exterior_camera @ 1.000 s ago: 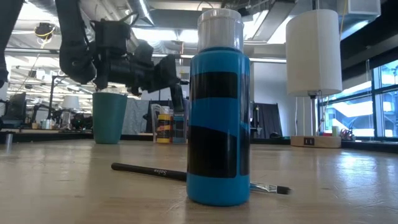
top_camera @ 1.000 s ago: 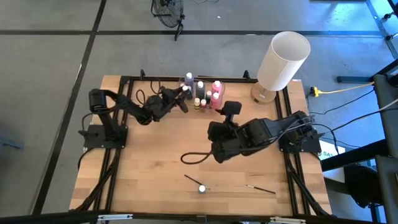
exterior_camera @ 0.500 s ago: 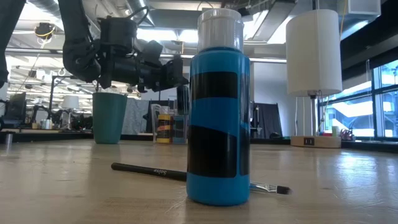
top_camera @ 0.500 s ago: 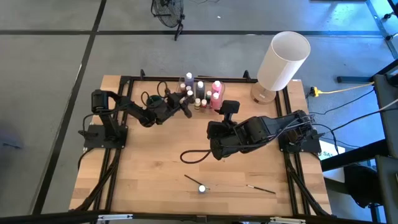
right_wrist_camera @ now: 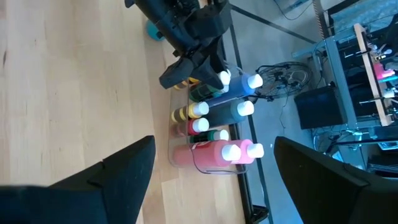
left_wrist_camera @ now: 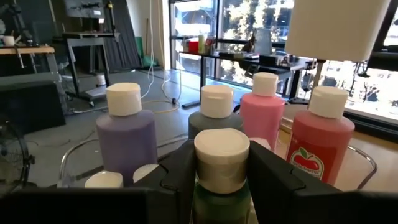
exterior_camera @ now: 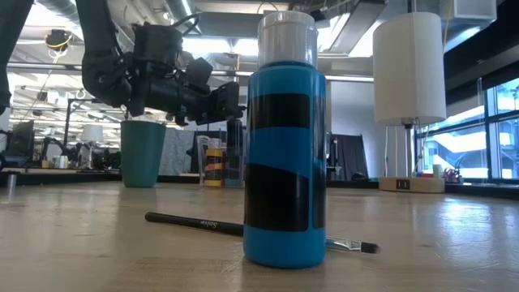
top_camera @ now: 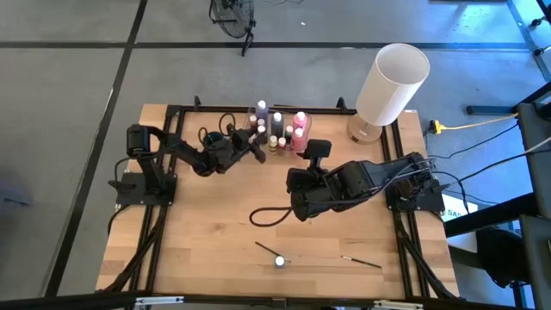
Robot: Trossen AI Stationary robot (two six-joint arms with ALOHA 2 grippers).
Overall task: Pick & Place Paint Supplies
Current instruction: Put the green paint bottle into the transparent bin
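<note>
Left gripper [left_wrist_camera: 221,177] pinches a green paint bottle with a pale cap [left_wrist_camera: 222,163] among the bottles at the table's far edge, while the right gripper [right_wrist_camera: 211,180], fingers spread, waits mid-table.

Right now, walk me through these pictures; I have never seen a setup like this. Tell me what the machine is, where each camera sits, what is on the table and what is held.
Two dark robot arms work at a wooden table. One picture looks straight down on it, one looks level across the tabletop, and one comes from each arm's wrist.

At the far edge stands a cluster of paint bottles, with a large white cylinder beside them. Near the front lie a blue bottle and two paintbrushes, one just behind the bottle.

The left tool is at the cluster, its fingers closed on a green bottle's pale cap. The right tool hangs open over the middle of the table, holding nothing.
</note>
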